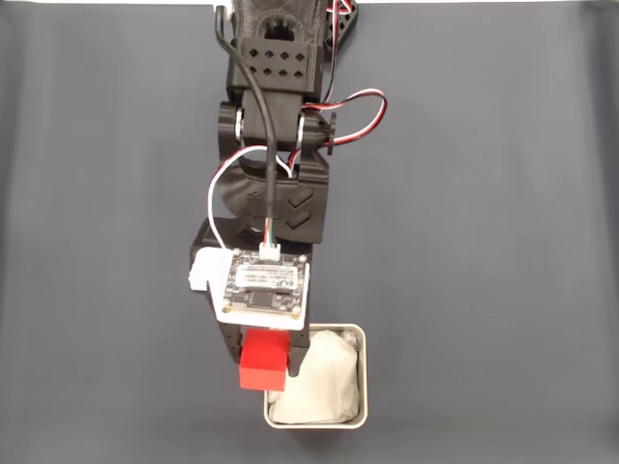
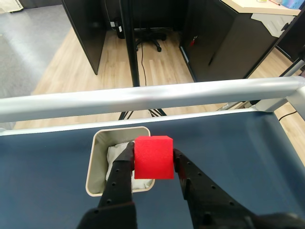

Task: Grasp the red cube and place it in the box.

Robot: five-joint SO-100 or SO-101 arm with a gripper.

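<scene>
One red cube (image 1: 263, 365) and one box (image 1: 360, 333) sit within reach of one black robot arm (image 1: 280, 135) with one gripper (image 2: 152, 157). One circuit board (image 1: 264, 282) rides on the arm, above one dark blue table (image 1: 484, 242).

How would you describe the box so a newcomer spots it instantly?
In the fixed view, follow the black arm down the dark blue table to the hand, which is shut on the red cube. The box sits on the table just beyond it, near the bottom edge. It is a small square tin with rounded corners, a pale silvery rim and crumpled white lining, the only container there.
</scene>
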